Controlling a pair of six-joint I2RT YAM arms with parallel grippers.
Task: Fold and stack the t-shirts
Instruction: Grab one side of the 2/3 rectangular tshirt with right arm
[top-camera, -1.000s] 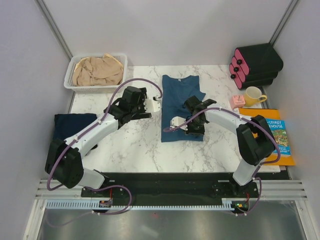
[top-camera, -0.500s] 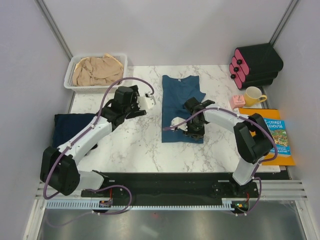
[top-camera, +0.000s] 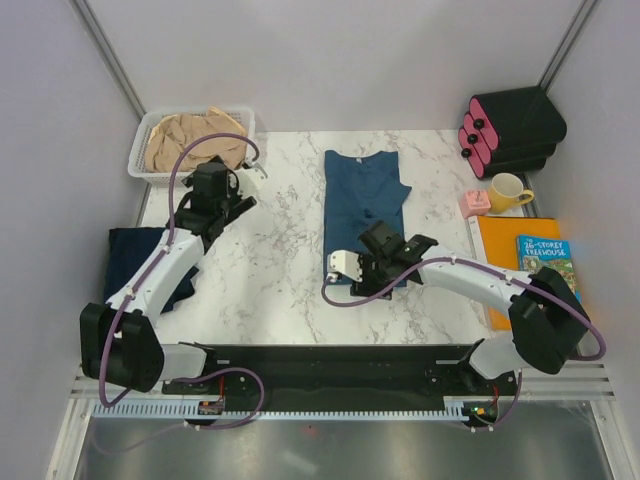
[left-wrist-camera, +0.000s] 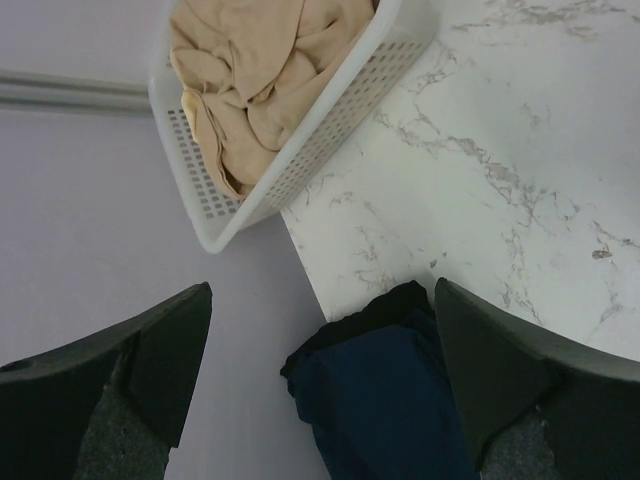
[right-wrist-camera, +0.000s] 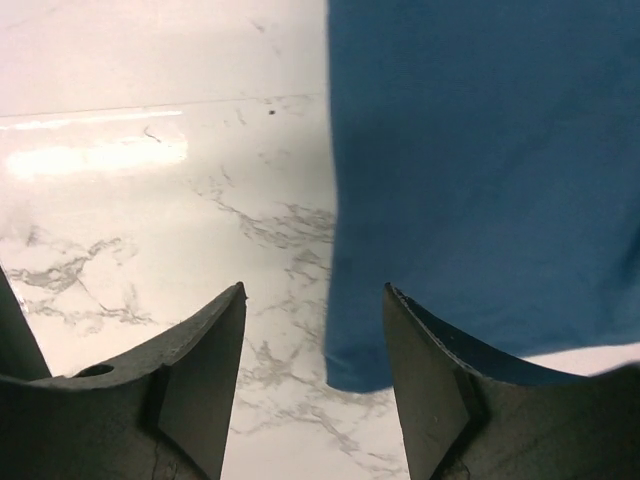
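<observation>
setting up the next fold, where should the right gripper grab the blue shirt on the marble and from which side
Probably the near right hem corner of the teal-blue t-shirt. It lies flat, collar far, so only an edge offers a pinch; that corner sits just ahead of the open right gripper. Come in low from the near side, one finger sliding under the cloth.

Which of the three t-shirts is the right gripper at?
The teal-blue t-shirt, flat mid-table: the right gripper hangs open over its near right corner. The navy t-shirt lies at the left edge; the beige t-shirt is bunched in the basket.
</observation>
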